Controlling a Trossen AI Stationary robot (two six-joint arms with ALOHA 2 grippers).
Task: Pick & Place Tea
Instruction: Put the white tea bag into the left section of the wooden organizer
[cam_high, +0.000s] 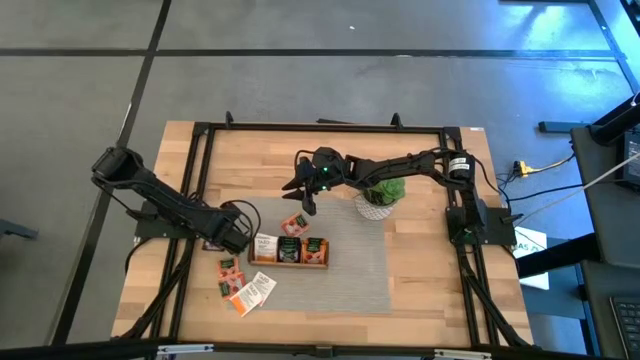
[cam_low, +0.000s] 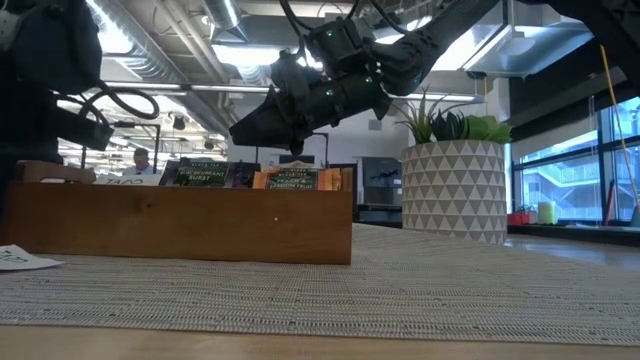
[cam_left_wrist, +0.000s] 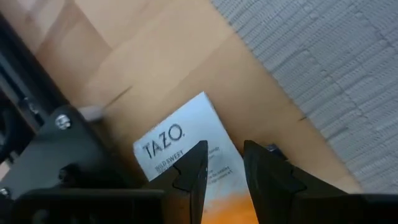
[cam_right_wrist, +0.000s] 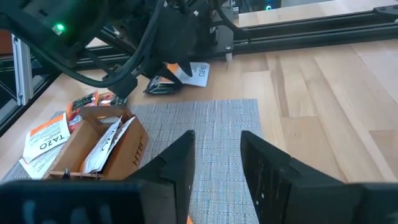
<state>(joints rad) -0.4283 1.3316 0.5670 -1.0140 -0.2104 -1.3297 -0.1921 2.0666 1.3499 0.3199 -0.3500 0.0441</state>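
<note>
High view: the left gripper (cam_high: 243, 238) sits just left of the tray (cam_high: 288, 251); the right gripper (cam_high: 303, 196) hangs above a sachet (cam_high: 294, 223) behind the tray. Left wrist view: the fingers (cam_left_wrist: 189, 174) straddle a white sachet (cam_left_wrist: 180, 146), not visibly clamped. Right wrist view: the jaws stand parted, empty.

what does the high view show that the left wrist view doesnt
Only the high view shows the wooden tray, the potted plant, the right gripper above the mat, and loose sachets on the table. Only the left wrist view shows the TAZO lettering on a white-and-orange sachet right at the left gripper. Both show the wooden table and grey mat.
</note>
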